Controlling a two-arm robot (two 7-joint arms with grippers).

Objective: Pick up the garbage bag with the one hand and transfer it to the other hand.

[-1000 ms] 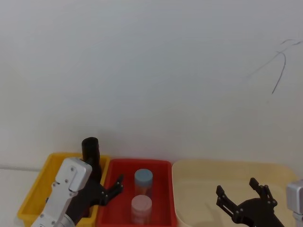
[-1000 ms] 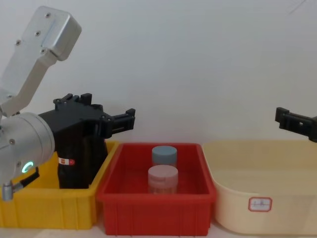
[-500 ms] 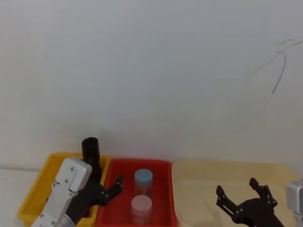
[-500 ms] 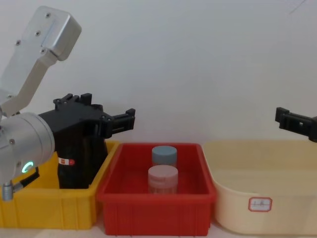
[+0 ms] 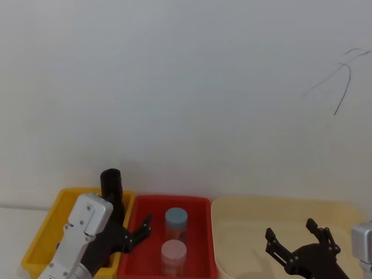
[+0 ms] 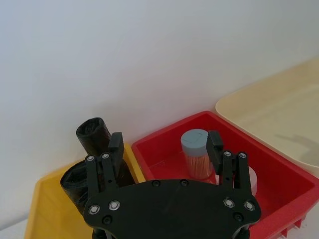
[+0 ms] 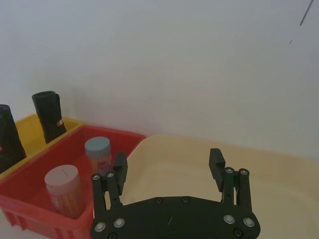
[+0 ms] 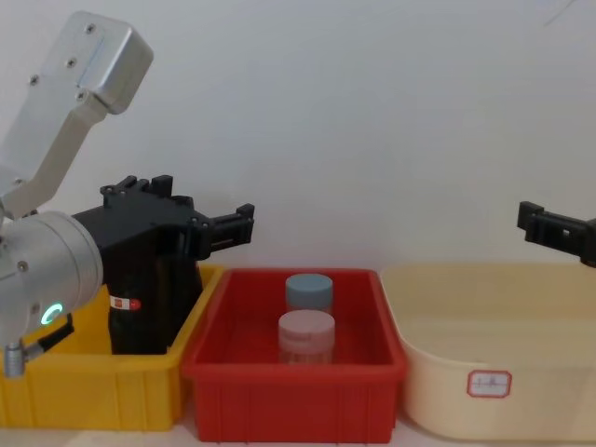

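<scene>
The garbage bag (image 8: 140, 307), a thick black glossy roll with a small white-and-red sticker, stands in the yellow bin (image 8: 84, 391). It shows again in the left wrist view (image 6: 74, 181) and in the right wrist view (image 7: 7, 134). My left gripper (image 8: 233, 228) hovers open just above the bin's right end, close in front of the bag and gripping nothing; its fingers (image 6: 115, 144) straddle the edge between the yellow and red bins. My right gripper (image 5: 290, 229) hangs open and empty over the cream tub (image 5: 244, 215).
A slimmer black roll (image 5: 110, 181) stands upright at the back of the yellow bin. The red bin (image 8: 293, 377) in the middle holds a blue-capped jar (image 8: 308, 291) and a pink-capped jar (image 8: 306, 335). A white wall rises close behind all three containers.
</scene>
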